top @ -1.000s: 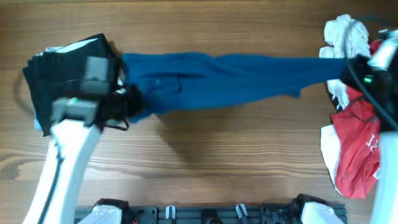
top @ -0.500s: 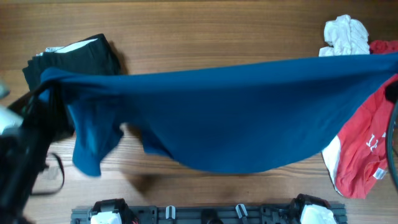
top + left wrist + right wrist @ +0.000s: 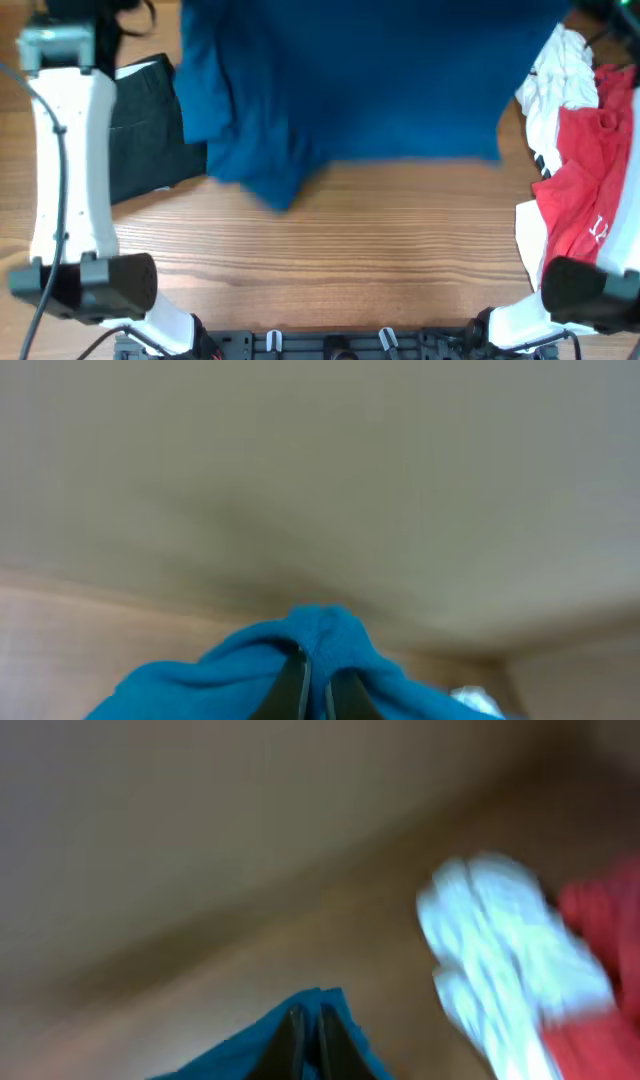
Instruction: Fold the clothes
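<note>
Now that the formerly bunched blue shirt (image 3: 350, 90) hangs spread wide, gripped by left pincer (image 3: 318, 688) and right pincer (image 3: 308, 1040), laying it flat appears next.

We see a wooden table (image 3: 380, 240), its brown grain running left to right across the overhead view. Along its near edge lies a dark rail (image 3: 330, 345) carrying small pale metal clips (image 3: 273, 340). From the left wrist, a plain pale surface (image 3: 400, 480) fills most of the picture. We cannot tell whether it is wall or ceiling. A light wooden band (image 3: 60, 650) lies beneath it. The right wrist view is blurred: a dull pale surface (image 3: 150, 810) above, brown wood (image 3: 330, 935) below.
</note>
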Tool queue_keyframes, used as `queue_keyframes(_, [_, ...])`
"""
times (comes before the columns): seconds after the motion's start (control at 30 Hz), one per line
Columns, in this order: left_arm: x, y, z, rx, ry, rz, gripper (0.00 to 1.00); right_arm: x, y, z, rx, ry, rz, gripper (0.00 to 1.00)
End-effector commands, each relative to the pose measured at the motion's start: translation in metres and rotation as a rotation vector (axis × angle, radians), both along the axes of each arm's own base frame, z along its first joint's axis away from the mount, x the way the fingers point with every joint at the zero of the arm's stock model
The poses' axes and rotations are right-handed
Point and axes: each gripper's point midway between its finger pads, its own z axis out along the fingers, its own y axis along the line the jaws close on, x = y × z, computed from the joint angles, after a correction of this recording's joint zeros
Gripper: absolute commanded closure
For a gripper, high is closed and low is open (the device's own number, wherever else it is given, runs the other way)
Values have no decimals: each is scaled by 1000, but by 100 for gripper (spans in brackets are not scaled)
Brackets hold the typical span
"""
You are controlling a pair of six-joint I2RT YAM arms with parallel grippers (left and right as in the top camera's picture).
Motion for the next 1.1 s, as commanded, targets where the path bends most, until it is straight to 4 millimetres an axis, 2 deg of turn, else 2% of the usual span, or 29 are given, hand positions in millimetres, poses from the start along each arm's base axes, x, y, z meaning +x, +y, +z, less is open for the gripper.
queue_keyframes(0.0, [-80, 21, 151, 113, -324, 41, 96, -48, 2, 107, -129, -212, -20, 96])
queue_keyframes(0.03, [-87, 19, 142, 154, -278, 30, 96, -52, 1, 98, -135, -165, -27, 96])
queue_keyframes(0.07, [-91, 17, 125, 174, -208, 7, 96, -59, -3, 80, -139, -88, -44, 96])
queue_keyframes(0.1, [-99, 9, 92, 186, -81, -48, 96, -66, -11, 52, -140, 29, -86, 96])
queue_keyframes(0.13, [-111, 1, 39, 213, 127, -110, 96, -76, -17, 10, -156, 203, -101, 96])
queue_keyframes(0.17, [-119, -4, 12, 227, 231, -148, 96, -79, -19, -6, -162, 271, -99, 96])
queue_keyframes(0.23, [-135, -22, -51, 239, 488, -254, 96, -90, -25, -60, -154, 483, -109, 96])
queue_keyframes(0.27, [-143, -33, -82, 266, 599, -331, 96, -96, -26, -86, -147, 579, -108, 96])
queue_keyframes(0.3, [-147, -43, -104, 285, 675, -392, 96, -100, -26, -106, -138, 647, -102, 96])
queue_keyframes(0.33, [-152, -59, -138, 293, 790, -466, 96, -105, -25, -132, -121, 732, -89, 96])
queue_keyframes(0.4, [-163, -79, -184, 306, 941, -560, 96, -118, -23, -173, -105, 861, -76, 96])
queue_keyframes(0.47, [-193, -101, -235, 337, 1117, -679, 96, -134, -23, -207, -104, 968, -75, 96])
queue_keyframes(0.57, [-250, -126, -293, 391, 1318, -836, 96, -157, -26, -240, -111, 1085, -106, 96])
queue_keyframes(0.63, [-282, -139, -315, 417, 1404, -902, 96, -166, -32, -248, -128, 1123, -165, 96])
queue_keyframes(0.7, [-318, -151, -334, 469, 1481, -980, 96, -168, -33, -251, -132, 1128, -170, 96])
queue_keyframes(0.73, [-343, -159, -344, 522, 1525, -1035, 95, -167, -33, -251, -132, 1128, -171, 96])
queue_keyframes(0.77, [-356, -164, -350, 556, 1537, -1067, 80, -167, -33, -251, -132, 1127, -170, 96])
queue_keyframes(0.8, [-363, -167, -353, 591, 1552, -1059, 59, -167, -33, -251, -131, 1124, -171, 96])
queue_keyframes(0.83, [-363, -165, -358, 640, 1564, -998, 53, -166, -32, -251, -129, 1120, -168, 96])
queue_keyframes(0.93, [-346, -157, -362, 753, 1512, -806, 45, -166, -32, -251, -129, 1121, -169, 96])
queue_keyframes(1.0, [-325, -149, -353, 716, 1453, -633, 42, -166, -32, -251, -126, 1121, -167, 96])
queue_keyframes(1.07, [-304, -130, -338, 622, 1427, -419, 42, -165, -32, -251, -125, 1120, -166, 96])
